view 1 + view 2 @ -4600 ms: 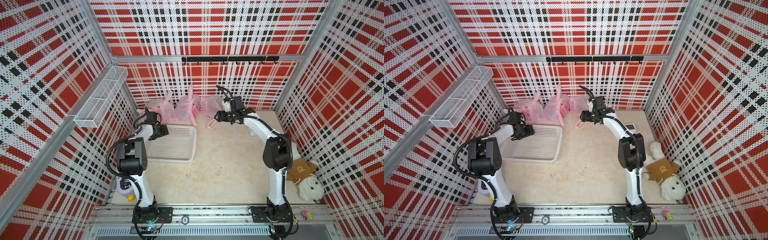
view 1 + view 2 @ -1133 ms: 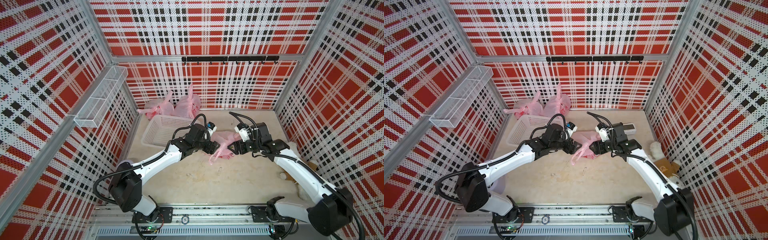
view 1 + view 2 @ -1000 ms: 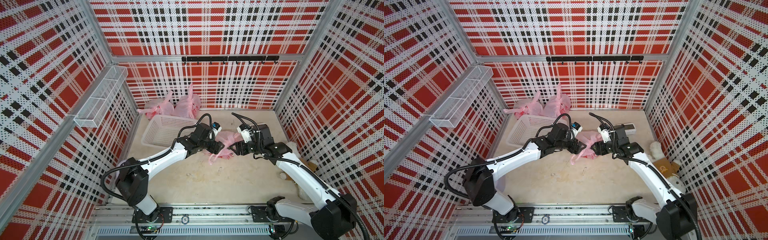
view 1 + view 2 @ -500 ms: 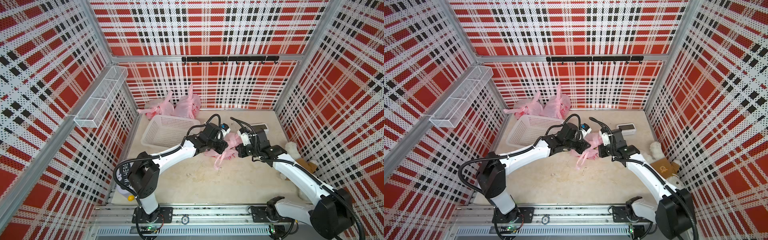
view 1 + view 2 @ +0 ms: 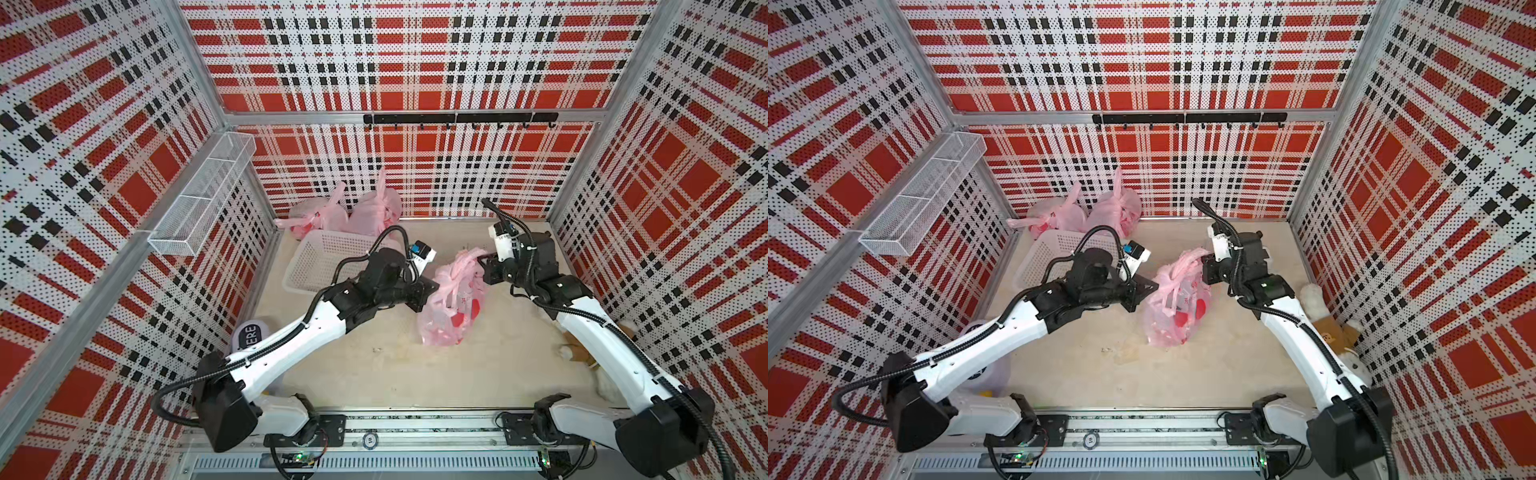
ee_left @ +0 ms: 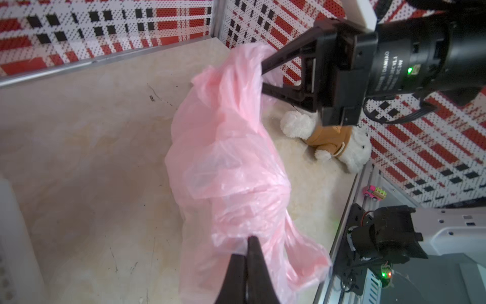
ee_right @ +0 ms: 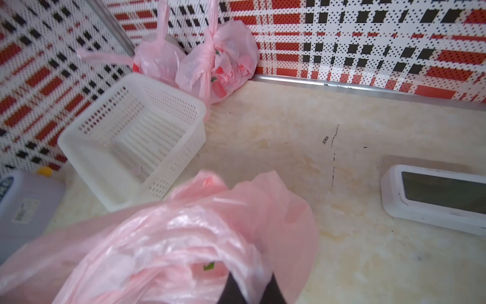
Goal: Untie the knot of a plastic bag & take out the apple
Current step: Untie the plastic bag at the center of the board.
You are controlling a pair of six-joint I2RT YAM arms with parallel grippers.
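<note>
The pink plastic bag point(image 5: 451, 307) sat mid-worktop point(image 5: 374, 374) between the arms. The left claw point(image 6: 249, 244) was pinched together on a fold of its film, and the right claw point(image 5: 480, 266) was clamped on the bunched top opposite. Pulling apart from such holds could well have tightened the knot, torn the thin film or let it slip free. The knot was buried in crumpled plastic, which also hid the right claw's tips, and I could not tell whether the red patches inside were the apple or only print.
</note>
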